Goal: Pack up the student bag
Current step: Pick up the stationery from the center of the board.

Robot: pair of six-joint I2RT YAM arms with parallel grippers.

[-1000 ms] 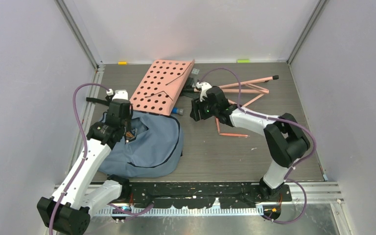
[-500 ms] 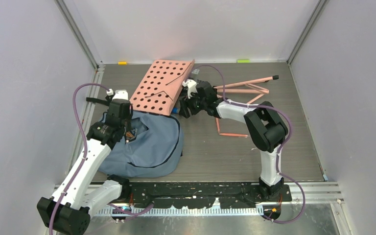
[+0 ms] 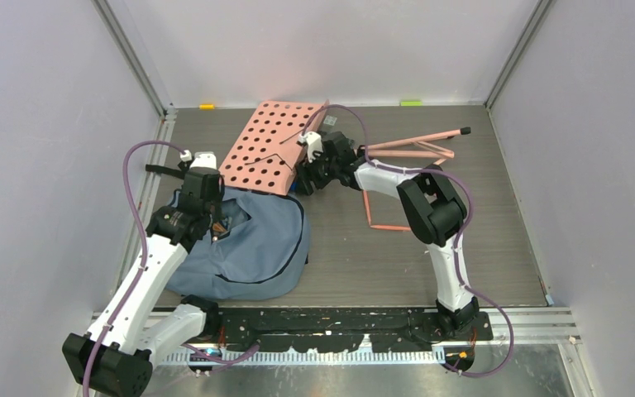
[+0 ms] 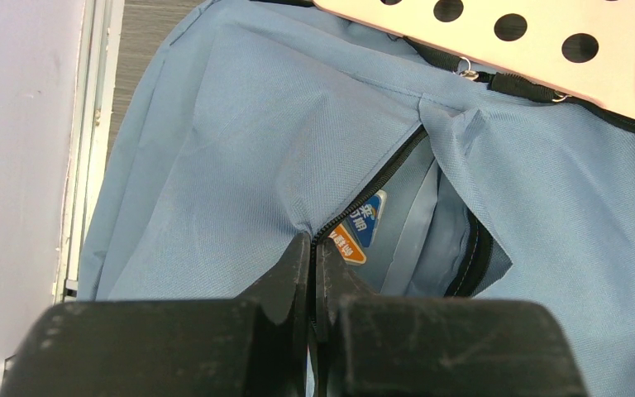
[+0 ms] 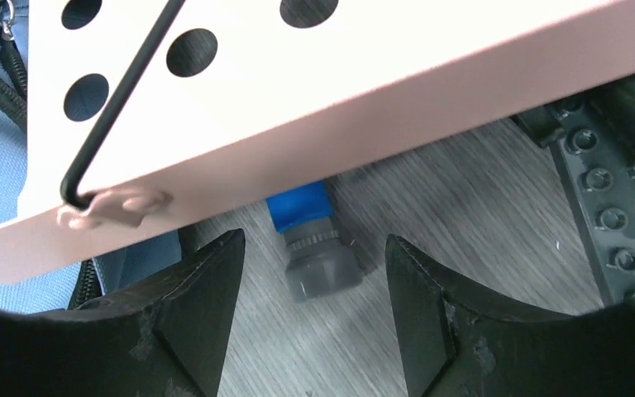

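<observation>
The student bag [image 3: 248, 248] is a soft blue-grey backpack lying at the left of the table. Its black zipper is partly undone, and an orange and blue label shows inside [image 4: 362, 231]. My left gripper [image 4: 312, 248] is shut on the bag's fabric at the zipper's edge [image 3: 214, 232]. My right gripper [image 5: 314, 241] is open and low over the table beside the bag's far right corner [image 3: 304, 184]. A blue tube with a grey cap [image 5: 321, 266] lies just ahead, between the fingers, and they do not touch it. Its other end is hidden under the pink board.
A pink perforated board [image 3: 271, 147] rests tilted, its near edge on the bag's top [image 4: 504, 33] and overhanging the tube [image 5: 339, 74]. Several pink sticks [image 3: 413, 147] lie at the back right, one nearer [image 3: 393, 227]. A black studded plate [image 5: 603, 207] lies right of the tube.
My right arm has reached left from the table's middle to the board's near corner, and its jaws have widened. The left arm and the bag have not moved.
</observation>
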